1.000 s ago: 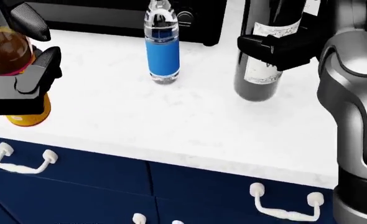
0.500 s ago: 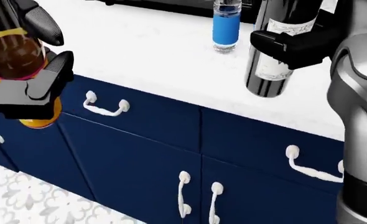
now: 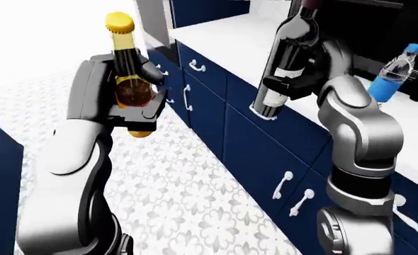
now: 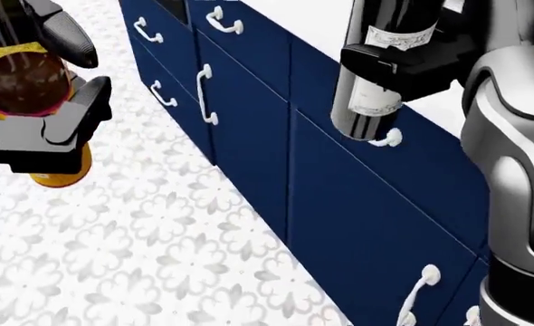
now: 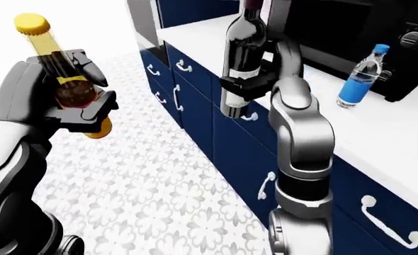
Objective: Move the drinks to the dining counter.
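Drinks counted: three. One beer bottle (image 3: 129,79), one wine bottle (image 3: 284,61), one water bottle (image 5: 360,77).
Beer bottle: brown glass with a yellow cap and yellow base, carried in the air over the patterned floor (image 3: 188,196), tilted slightly, at the left of every view.
Wine bottle: dark glass with a pale label, carried in the air beside the bench edge, its base level with the top drawer row.
Water bottle: blue, clear at the shoulder, blue cap, standing upright on the white bench (image 5: 400,143) near the black oven (image 5: 350,32) at the right of the right-eye view; no hand touches it.
Left hand (image 3: 127,103): clenched round the beer bottle's body, black fingers wrapped across its lower half.
Left arm: forearm raised, elbow bent, the bottle held out in front, below head height.
Right hand (image 5: 255,79): grasping the wine bottle, fingers closed round its label band.
Right arm: upper arm upright, forearm folded up toward the bottle.
Cabinets (image 4: 357,224): navy doors and drawers under the bench, with white handles.
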{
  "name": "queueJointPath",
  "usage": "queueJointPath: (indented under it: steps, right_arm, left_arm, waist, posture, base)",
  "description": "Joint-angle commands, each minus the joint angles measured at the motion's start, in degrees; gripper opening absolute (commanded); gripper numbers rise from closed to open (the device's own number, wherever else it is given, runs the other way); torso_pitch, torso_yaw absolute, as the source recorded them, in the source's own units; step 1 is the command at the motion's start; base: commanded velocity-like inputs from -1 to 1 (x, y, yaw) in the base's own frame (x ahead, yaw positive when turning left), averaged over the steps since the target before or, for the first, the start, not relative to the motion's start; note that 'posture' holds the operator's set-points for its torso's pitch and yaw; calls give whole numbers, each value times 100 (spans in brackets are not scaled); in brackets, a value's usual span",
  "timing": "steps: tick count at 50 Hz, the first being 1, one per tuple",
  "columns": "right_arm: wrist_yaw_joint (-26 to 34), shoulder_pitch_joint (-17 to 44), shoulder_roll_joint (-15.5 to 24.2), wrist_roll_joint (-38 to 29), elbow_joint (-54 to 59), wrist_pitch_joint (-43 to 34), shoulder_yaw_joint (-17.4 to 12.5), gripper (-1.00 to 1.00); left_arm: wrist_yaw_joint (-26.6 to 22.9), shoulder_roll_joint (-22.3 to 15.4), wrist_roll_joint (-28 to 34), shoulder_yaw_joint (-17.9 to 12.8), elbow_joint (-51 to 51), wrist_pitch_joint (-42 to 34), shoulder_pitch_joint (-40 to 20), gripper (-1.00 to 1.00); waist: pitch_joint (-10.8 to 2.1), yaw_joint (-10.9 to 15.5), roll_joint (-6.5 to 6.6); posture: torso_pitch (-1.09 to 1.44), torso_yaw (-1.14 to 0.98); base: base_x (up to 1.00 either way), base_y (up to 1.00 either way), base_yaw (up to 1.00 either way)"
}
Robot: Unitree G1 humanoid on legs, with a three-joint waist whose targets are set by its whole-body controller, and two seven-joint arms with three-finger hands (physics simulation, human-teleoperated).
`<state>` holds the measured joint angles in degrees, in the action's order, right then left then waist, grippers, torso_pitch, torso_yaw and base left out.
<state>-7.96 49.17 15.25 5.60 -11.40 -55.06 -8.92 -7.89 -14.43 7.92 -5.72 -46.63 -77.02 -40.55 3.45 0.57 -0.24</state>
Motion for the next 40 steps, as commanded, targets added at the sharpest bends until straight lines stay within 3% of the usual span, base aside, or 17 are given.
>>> queueJointPath:
  steps: [1, 4, 5, 7, 10, 16, 19, 20, 21, 23, 28, 29, 30, 33, 34, 37, 40]
  right_arm:
    - [60, 302, 10, 113, -361, 394, 46, -100]
    - [103, 284, 11, 80, -290, 474, 67, -100]
    - [103, 288, 5, 78, -296, 463, 69, -100]
    - [105, 279, -9, 69, -308, 458, 75, -100]
    - [126, 246, -31, 43, -307, 485, 98, -100]
    - [156, 234, -59, 14, -287, 515, 104, -100]
    - [151, 213, -74, -3, -289, 511, 102, -100]
    - [149, 204, -82, -6, -299, 504, 104, -100]
    - [153, 195, -90, -12, -289, 513, 113, -100]
    - [163, 198, -92, -12, -282, 513, 110, -100]
    - [129, 208, -69, -72, -256, 475, 99, -100]
    - [136, 194, -64, -98, -231, 494, 116, -100]
    - [145, 181, -70, -108, -195, 507, 113, -100]
    - [152, 179, -80, -116, -245, 451, 101, -100]
    - [163, 177, -74, -109, -233, 470, 83, -100]
    - [159, 105, -72, -92, -218, 542, 49, -100]
    - [148, 95, -76, -86, -218, 550, 66, -100]
  left_arm:
    - [95, -66, 130, -121, -156, 265, -163, -100]
    - [73, -83, 141, -142, -137, 297, -141, -100]
    - [71, -85, 144, -140, -143, 294, -140, -100]
    - [68, -75, 143, -156, -130, 329, -116, -100]
    - [60, -79, 146, -165, -164, 326, -83, -100]
    - [61, -74, 145, -168, -163, 334, -74, -100]
    - [56, -79, 146, -167, -183, 303, -84, -100]
    - [57, -77, 148, -166, -180, 315, -73, -100]
    - [57, -74, 149, -165, -174, 326, -68, -100]
    - [55, -77, 149, -167, -163, 335, -72, -100]
    - [47, -89, 158, -158, -162, 357, -56, -100]
    - [45, -86, 163, -148, -168, 355, -51, -100]
    - [50, -70, 168, -138, -150, 390, -29, -100]
    - [34, -75, 179, -122, -174, 327, -61, -100]
    - [34, -76, 185, -119, -165, 315, -86, -100]
    - [44, -45, 212, -79, -136, 388, -37, -100]
    - [25, -41, 226, -90, -155, 376, -29, -100]
  waist:
    - [-168, 48, -32]
    - [-198, 5, 331]
    - [-282, 9, 566]
    - [-264, 40, 503]
    - [-319, 161, 273]
    - [-148, 104, -159]
    - [-273, 16, -670]
    - [-176, 45, -371]
    - [-189, 75, -451]
    - [-263, 97, -422]
    - [-240, -110, -16]
    - [-286, 72, -239]
    - [-289, 56, -214]
    - [-239, -31, 178]
    - [-301, -68, 585]
    - [-117, -61, 389]
    - [-127, -15, 237]
  posture:
    - [0, 0]
    - [0, 0]
    - [0, 0]
    - [0, 0]
    - [0, 0]
    - [0, 0]
    - [0, 0]
    - [0, 0]
    - [0, 0]
    - [0, 0]
    - [0, 0]
    - [0, 0]
    - [0, 0]
    - [0, 0]
    - [0, 0]
    - [0, 0]
    - [0, 0]
  base:
    - [0, 0, 100]
    - [0, 0, 100]
    - [0, 0, 100]
    - [0, 0, 100]
    - [0, 0, 100]
    - [0, 0, 100]
    - [0, 0, 100]
    - [0, 0, 100]
    - [0, 0, 100]
    - [0, 0, 100]
    - [0, 17, 80]
    - [0, 60, 0]
    - [0, 32, 0]
    - [2, 4, 0]
    - [18, 0, 0]
    - [31, 0, 0]
    - [40, 0, 0]
